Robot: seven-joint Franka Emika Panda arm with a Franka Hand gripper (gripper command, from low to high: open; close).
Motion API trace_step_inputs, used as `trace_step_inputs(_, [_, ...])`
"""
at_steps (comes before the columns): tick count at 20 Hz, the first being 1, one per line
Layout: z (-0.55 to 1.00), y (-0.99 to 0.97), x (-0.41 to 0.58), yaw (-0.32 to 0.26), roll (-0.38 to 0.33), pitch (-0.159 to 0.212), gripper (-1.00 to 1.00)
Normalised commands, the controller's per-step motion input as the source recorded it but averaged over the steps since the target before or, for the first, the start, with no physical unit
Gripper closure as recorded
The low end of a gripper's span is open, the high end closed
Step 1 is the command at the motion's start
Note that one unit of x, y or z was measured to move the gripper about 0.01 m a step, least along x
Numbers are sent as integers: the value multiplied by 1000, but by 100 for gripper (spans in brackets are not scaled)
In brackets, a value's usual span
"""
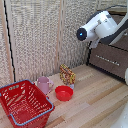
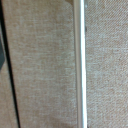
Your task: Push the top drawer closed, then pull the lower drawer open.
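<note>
In the exterior view a dark brown cabinet stands at the right. The lower drawer (image 1: 108,60) shows its front and a thin silver bar handle (image 1: 104,58). Above it, the top drawer (image 1: 122,42) is mostly covered by my white arm (image 1: 97,26), and I cannot tell whether it stands open or closed. My arm's rounded dark-capped end (image 1: 81,34) points to the exterior view's left, in front of the cabinet's upper part. The gripper's fingers show in neither view. The wrist view holds only beige woven panel (image 2: 45,65), a pale vertical strip (image 2: 80,65) and a black slanting strip at the left.
On the wooden table (image 1: 95,102) sit a red basket (image 1: 25,102), a pink mug (image 1: 44,84), a red bowl (image 1: 63,93) and a yellow-brown object (image 1: 67,75). A woven screen wall (image 1: 40,35) closes the back. Something white (image 1: 126,75) pokes in at the right edge.
</note>
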Motion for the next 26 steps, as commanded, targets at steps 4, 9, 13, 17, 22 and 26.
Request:
trace_step_inputs(4, [-445,369,0,-5,-3,-14,-100])
trace_step_inputs(9, [-498,269,2,-94,-61,-19,-100])
trace_step_inputs(13, [-453,7,124,-146,-76,-4,-100])
trace_step_inputs(17, [-350,-204,247,-209,-17,0,-100])
trace_step_inputs(22, [-289,-346,167,-234,42,-26,-100])
trace_step_inputs(26, [-214,-159,34,-249,92,-44,-100])
